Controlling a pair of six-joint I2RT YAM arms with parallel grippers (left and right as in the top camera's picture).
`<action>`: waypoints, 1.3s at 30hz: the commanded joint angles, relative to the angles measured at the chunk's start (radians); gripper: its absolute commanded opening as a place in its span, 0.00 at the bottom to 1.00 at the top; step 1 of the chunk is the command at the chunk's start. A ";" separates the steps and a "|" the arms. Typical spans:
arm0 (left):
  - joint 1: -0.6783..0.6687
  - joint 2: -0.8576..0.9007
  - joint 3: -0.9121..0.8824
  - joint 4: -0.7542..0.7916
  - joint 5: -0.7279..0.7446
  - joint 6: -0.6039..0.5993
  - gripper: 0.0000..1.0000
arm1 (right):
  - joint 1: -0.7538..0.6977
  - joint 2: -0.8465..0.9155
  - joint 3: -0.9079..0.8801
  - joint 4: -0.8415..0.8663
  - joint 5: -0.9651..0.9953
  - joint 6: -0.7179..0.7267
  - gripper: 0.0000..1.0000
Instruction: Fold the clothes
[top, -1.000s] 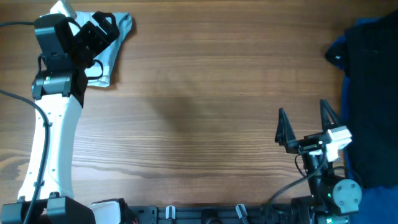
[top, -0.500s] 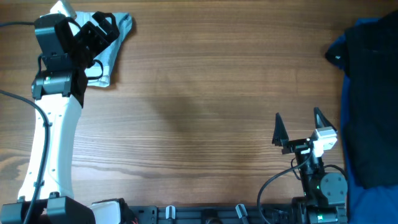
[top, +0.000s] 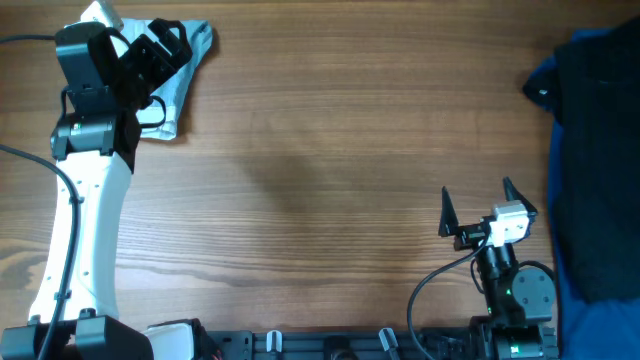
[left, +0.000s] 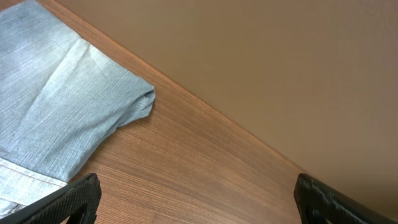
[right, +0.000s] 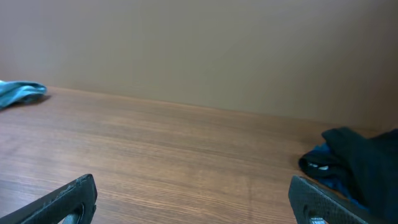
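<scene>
Overhead, jeans (top: 188, 62) bunch at the table's (top: 320, 150) far-left corner under the gaping left gripper (top: 158, 50), well apart from the equally spread right gripper (top: 477, 194).

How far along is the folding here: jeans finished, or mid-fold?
Done, apparently: the pale jeans lie as a compact, flat bundle at the far-left corner of the table, though the overhead view hides part of it. In hand: nothing. The left claw hovers open over the bundle's edge, and the right claw is open above bare wood. Left: likely nothing more on the jeans.
</scene>
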 joint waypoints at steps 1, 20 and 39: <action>-0.001 0.005 -0.004 0.002 -0.010 0.005 1.00 | -0.007 -0.013 -0.002 0.002 0.020 -0.020 1.00; -0.001 0.005 -0.004 0.002 -0.010 0.005 1.00 | -0.018 -0.012 -0.002 0.002 0.024 0.027 1.00; -0.041 -0.520 -0.203 -0.341 -0.055 0.005 1.00 | -0.018 -0.012 -0.002 0.002 0.024 0.027 1.00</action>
